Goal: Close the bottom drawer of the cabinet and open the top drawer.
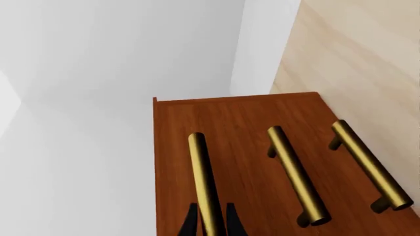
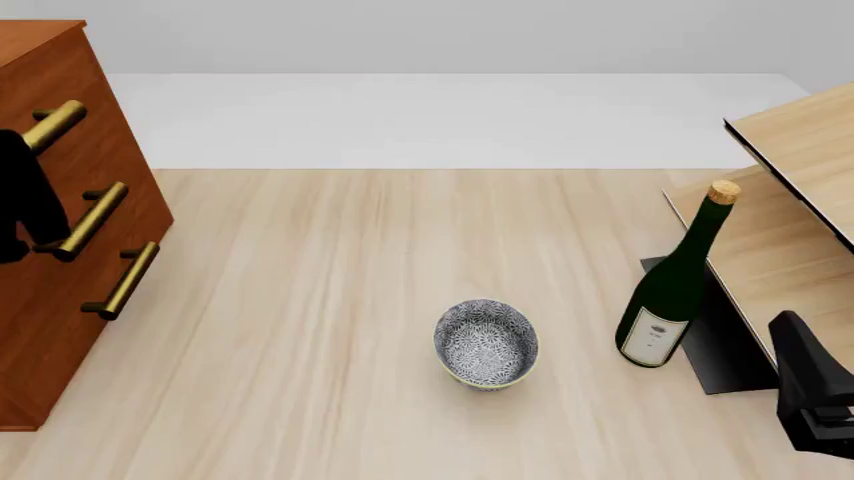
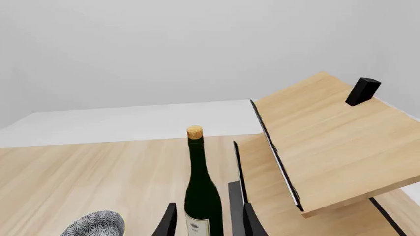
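Nearest in the front view, at the lower right corner: right gripper [image 3: 208, 223], dark fingers [image 3: 166, 222] spread apart, nothing clamped between them. Framed in that gap in the right wrist view, but standing farther off: a green bottle [image 2: 674, 282], upright, corked, pale label near its base. Just beside the bottle on the right: a pale shelf unit [image 2: 801, 140] with slanted light-wood boards and a dark base plate [image 2: 727, 350]. On one board, in the right wrist view: a small black block [image 3: 362, 91].

Mid-tabletop [image 2: 347, 300], left of the bottle and well apart from it: a patterned bowl [image 2: 486, 343], blue-and-white inside, upright.

At the far left edge: the cabinet [image 2: 54, 330], reddish-brown, three brass bar handles stacked down its front. All three fronts level with one another in the left wrist view, including the bottom drawer [image 2: 80, 345], lowest of the three. Highest up: the top drawer [image 2: 67, 85], its handle [image 1: 204, 182] running between the black fingers [image 1: 190, 223] of the left gripper [image 1: 211, 223]. Fingers set close on either side of that bar, apparently gripping it.
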You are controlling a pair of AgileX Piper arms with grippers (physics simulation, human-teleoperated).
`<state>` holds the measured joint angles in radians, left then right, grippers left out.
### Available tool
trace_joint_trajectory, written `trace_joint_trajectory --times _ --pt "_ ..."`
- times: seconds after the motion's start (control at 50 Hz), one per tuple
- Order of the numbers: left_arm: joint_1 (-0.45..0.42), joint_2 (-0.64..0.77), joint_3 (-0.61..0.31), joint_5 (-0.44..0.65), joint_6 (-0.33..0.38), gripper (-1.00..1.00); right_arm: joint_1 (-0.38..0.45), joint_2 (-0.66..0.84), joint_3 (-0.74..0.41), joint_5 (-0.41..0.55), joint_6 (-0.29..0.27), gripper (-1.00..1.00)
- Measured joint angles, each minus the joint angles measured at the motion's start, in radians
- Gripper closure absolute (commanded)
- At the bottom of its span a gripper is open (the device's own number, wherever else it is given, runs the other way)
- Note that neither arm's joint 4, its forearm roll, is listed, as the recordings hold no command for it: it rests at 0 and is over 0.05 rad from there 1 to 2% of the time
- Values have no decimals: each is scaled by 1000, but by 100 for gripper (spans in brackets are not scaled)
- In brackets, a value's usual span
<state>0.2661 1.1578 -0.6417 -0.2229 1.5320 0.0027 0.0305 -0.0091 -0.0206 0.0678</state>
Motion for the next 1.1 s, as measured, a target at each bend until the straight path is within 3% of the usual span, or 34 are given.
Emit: trace_joint_trajectory --times 1.1 --pt "-78 -21 40 -49 42 100 -11 -2 -5 6 8 -100"
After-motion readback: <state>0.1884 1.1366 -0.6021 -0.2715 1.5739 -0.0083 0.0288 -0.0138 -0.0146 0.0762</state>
